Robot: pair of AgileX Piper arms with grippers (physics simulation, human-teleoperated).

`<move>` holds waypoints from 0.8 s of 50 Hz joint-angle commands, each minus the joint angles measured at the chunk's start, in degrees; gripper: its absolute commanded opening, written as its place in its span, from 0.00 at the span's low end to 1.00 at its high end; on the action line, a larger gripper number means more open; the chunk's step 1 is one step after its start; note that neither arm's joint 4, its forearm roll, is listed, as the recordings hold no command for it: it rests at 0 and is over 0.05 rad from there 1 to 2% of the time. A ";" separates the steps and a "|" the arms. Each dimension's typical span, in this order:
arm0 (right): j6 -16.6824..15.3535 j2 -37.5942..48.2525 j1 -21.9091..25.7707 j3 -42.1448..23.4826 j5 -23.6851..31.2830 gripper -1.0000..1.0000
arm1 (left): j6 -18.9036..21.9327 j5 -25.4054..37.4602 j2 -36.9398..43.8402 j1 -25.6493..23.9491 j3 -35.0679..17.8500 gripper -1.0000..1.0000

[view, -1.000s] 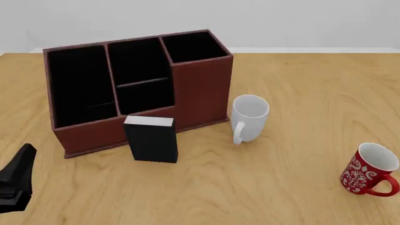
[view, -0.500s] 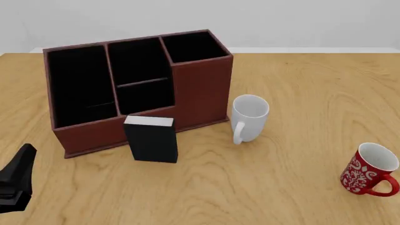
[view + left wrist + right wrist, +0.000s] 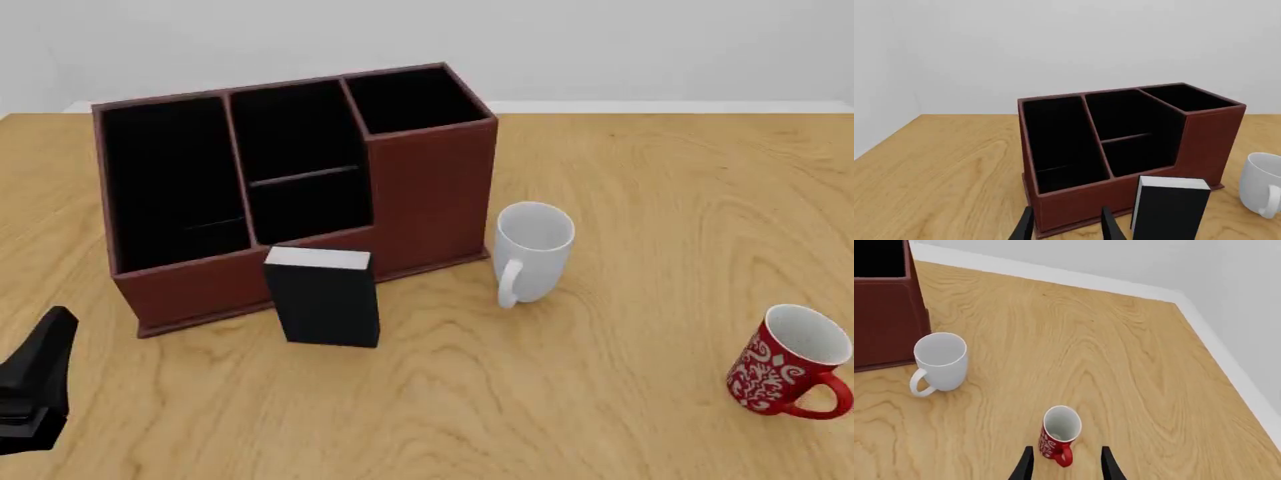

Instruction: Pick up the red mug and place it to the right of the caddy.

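Red mug (image 3: 786, 361) stands upright, handle toward the camera-right.

Caddy (image 3: 427, 190): dark red-brown outside, black-lined compartments. Against its front, small box (image 3: 323, 300): black, white top. Right of caddy, plain white mug (image 3: 533, 250). Farther right, red mug (image 3: 787, 373): white swirl pattern, white inside. Table (image 3: 641, 200): light wood grain.

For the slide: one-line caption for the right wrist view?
Open right gripper still short of the red mug, with the white mug beside the caddy.
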 commanded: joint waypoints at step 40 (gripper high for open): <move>-1.65 8.63 -1.32 15.67 -14.43 1.00 | 0.00 0.00 0.00 0.00 0.00 1.00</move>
